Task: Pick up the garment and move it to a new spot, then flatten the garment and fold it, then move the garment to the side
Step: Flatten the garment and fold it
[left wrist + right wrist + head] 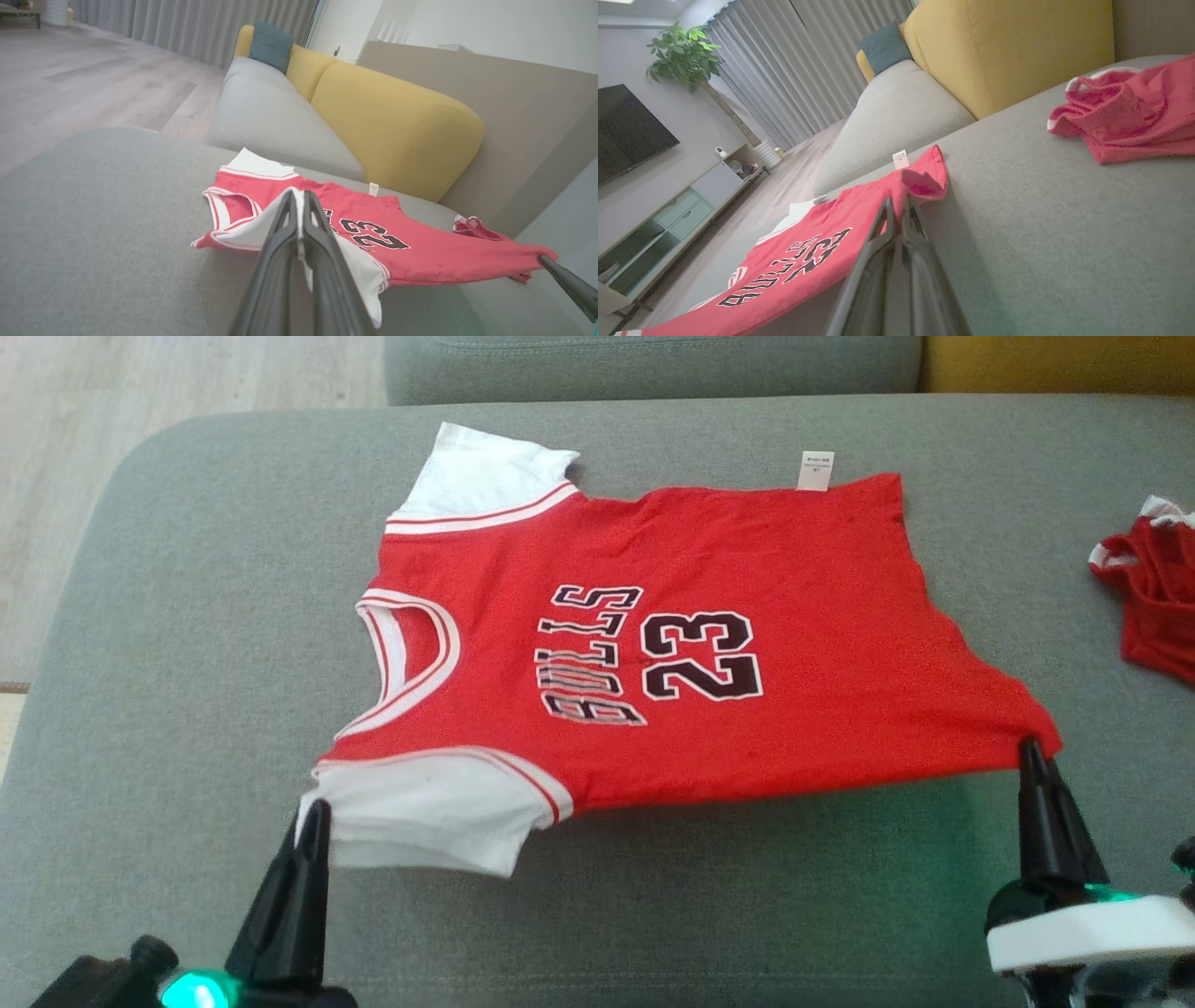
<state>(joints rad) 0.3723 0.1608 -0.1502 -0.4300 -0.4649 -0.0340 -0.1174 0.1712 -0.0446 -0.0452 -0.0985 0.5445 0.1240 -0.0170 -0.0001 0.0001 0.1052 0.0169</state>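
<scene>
Red jersey cloth with white sleeves and black "BULLS 23" lettering makes up the garment (653, 644), which lies spread on a grey cushion (187, 616) in front of us. Its long axis runs side to side across the head view, with the neckline and sleeves toward our left and the hem toward our right. Our left gripper (316, 810) has its two dark fingers pressed together on the near white sleeve (429, 812). Our right gripper (1031, 749) is pinched on the near hem corner. Each arm holds the end closest to it, so neither needs to cross. From both sets of jaws the cloth stretches away from us toward the yellow backrest (1055, 364). Its near edge is raised a little and casts a shadow, and its far edge rests flat. We judge that the coming fold depends on carrying this held near edge away from us, over the lettering, to the far edge. A second red garment (1158, 597) lies well apart on our right.
</scene>
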